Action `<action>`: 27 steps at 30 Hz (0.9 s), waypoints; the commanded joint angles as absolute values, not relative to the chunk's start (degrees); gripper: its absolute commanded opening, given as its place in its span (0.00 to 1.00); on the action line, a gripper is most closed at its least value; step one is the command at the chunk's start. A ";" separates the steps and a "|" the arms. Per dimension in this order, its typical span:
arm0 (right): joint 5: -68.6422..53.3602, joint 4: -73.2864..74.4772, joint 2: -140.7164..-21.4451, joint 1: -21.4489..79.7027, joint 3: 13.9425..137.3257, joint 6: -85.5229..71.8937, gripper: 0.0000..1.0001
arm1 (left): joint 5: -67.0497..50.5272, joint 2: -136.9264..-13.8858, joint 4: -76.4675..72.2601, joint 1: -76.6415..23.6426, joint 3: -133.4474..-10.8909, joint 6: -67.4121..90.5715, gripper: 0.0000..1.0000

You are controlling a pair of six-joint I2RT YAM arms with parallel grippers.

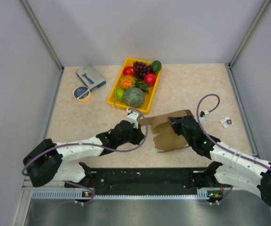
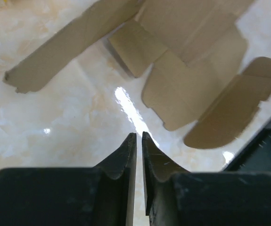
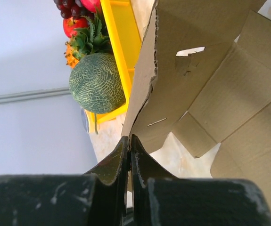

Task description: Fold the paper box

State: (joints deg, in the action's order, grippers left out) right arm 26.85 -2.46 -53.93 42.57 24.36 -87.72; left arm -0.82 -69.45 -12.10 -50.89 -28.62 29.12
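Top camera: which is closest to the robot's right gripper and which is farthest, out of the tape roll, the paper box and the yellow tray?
1. paper box: right at the right gripper, pinched in its fingers.
2. yellow tray: farther back and to the left, near the table's middle.
3. tape roll: way over on the left side.

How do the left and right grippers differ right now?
The right gripper pinches an edge of the paper box; the left gripper grips nothing. The right touches the cardboard; the left sits just short of it, above bare table. Both have jaws closed or nearly so.
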 commanded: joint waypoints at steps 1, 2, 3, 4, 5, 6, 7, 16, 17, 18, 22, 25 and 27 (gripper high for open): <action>27.86 -1.06 -52.30 42.27 24.52 -90.08 0.00 | 20.03 -78.28 -6.51 -53.44 -36.20 38.20 0.13; 28.04 -0.62 -52.29 42.19 24.70 -90.52 0.00 | 21.00 -79.35 -9.03 -54.13 -36.38 39.28 0.11; 28.12 -0.35 -52.29 42.19 24.70 -91.66 0.00 | 21.96 -80.32 -12.88 -54.75 -35.43 39.64 0.10; 28.21 -0.26 -52.38 42.19 24.61 -92.02 0.00 | 22.67 -82.86 -16.31 -55.63 -34.90 38.42 0.09; 28.21 -0.18 -52.47 42.19 24.44 -92.98 0.00 | 23.37 -84.45 -18.70 -56.68 -35.59 38.06 0.09; 28.04 -0.09 -52.64 42.19 24.43 -93.42 0.00 | 22.25 -86.03 -20.03 -56.86 -36.64 38.40 0.08; 27.95 -0.09 -52.91 42.19 24.35 -94.04 0.00 | 21.71 -88.92 -20.13 -57.04 -37.78 38.84 0.08; 26.89 2.54 -54.05 42.27 24.43 -96.94 0.00 | 27.59 -98.16 -26.89 -60.38 -42.01 37.18 0.05; 26.98 3.33 -53.97 42.19 24.35 -97.55 0.00 | 27.08 -98.70 -27.24 -60.38 -42.88 36.57 0.05; 26.90 3.60 -53.88 42.19 24.26 -97.99 0.00 | 26.37 -98.96 -27.68 -60.38 -43.41 35.43 0.05; 26.02 4.83 -53.35 42.27 23.73 -99.40 0.00 | 20.67 -98.71 -35.83 -60.64 -42.72 30.60 0.05; 25.93 6.15 -52.48 42.28 23.21 -100.19 0.00 | 19.33 -97.30 -42.44 -60.99 -40.35 28.65 0.06; 26.19 6.41 -51.95 42.36 22.50 -100.37 0.00 | 18.72 -97.38 -47.01 -61.08 -39.29 27.52 0.09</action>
State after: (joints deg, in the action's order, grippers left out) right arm 26.79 3.03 -53.32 42.22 24.05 -99.26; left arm 21.47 -99.26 -32.58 -60.53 -40.86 31.44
